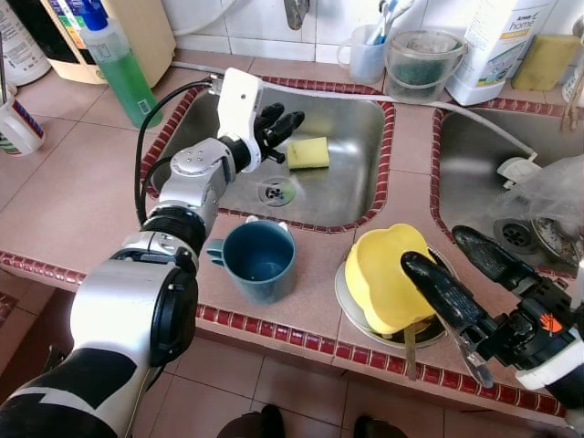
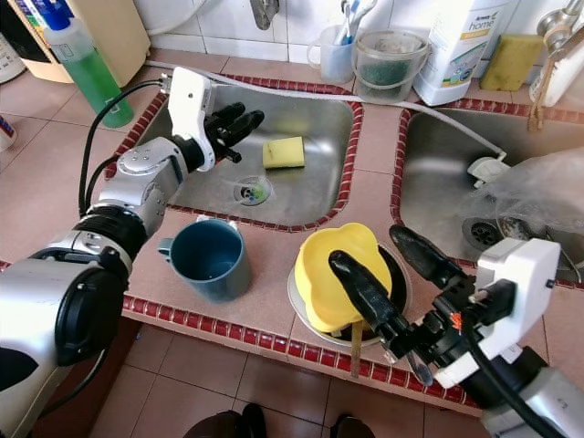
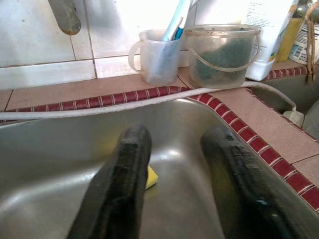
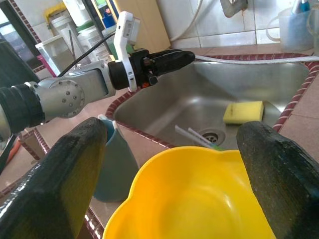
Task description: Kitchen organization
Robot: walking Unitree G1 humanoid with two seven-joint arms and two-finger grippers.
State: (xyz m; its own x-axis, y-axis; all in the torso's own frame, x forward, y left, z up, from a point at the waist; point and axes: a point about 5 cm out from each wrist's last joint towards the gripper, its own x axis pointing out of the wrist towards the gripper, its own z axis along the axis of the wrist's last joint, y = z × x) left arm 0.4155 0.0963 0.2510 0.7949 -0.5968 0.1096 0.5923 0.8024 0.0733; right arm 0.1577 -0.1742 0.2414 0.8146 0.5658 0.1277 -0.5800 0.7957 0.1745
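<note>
My left gripper (image 1: 278, 128) hangs open over the left sink basin (image 1: 351, 196), just left of a yellow sponge (image 1: 308, 152) lying on the sink bottom. In the left wrist view the sponge (image 3: 151, 177) peeks out beside one finger. On the counter's front edge a yellow bowl (image 1: 383, 274) rests on a plate (image 1: 345, 301). My right gripper (image 1: 436, 249) is open at the bowl's right side, one finger over its rim and the other outside it. A blue mug (image 1: 258, 260) stands left of the bowl.
A green soap bottle (image 1: 119, 64) stands at the back left. A cup of toothbrushes (image 1: 368, 50), a clear bucket (image 1: 422, 64) and a white bottle (image 1: 497, 46) line the back wall. A plastic bag (image 1: 547, 196) lies in the right sink. A utensil handle (image 1: 411, 351) sticks out from under the bowl.
</note>
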